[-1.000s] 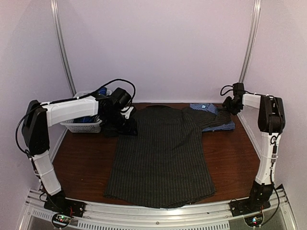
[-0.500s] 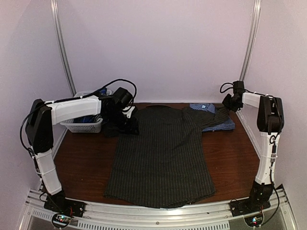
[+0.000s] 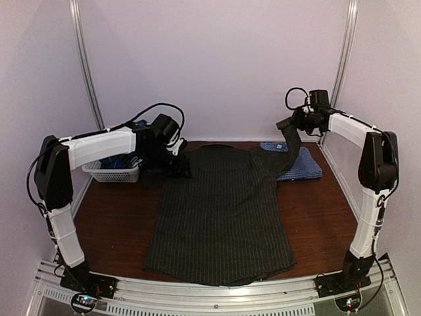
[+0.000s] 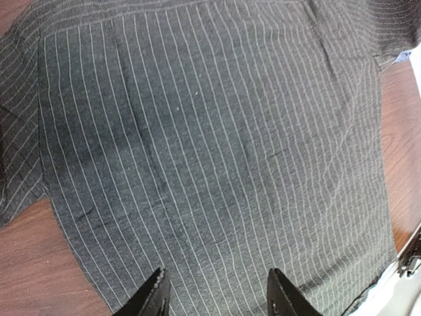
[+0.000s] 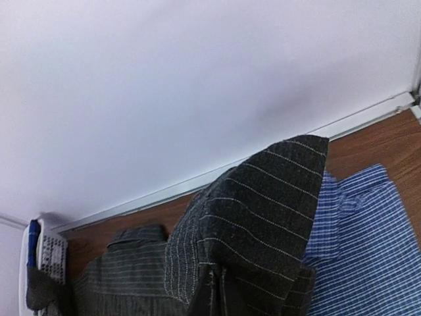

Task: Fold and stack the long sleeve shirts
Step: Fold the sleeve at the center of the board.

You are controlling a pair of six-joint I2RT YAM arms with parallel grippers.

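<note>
Aloft, pinstriped sleeve (image 3: 289, 145) within right claw (image 3: 288, 124)

pinstriped shirt's sleeve (image 3: 287, 141) covers part of the blue check shirt (image 3: 306, 166).

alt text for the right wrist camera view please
A charcoal pinstriped sleeve fills the lower middle, lifted against a pale wall. To its right a blue-and-white check shirt lies on the brown table; a white basket shows at far left.

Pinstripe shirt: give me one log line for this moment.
pinstripe shirt: spread on table | right claw: shut on sleeve, held above check shirt | left claw: open over pinstripe shirt
</note>
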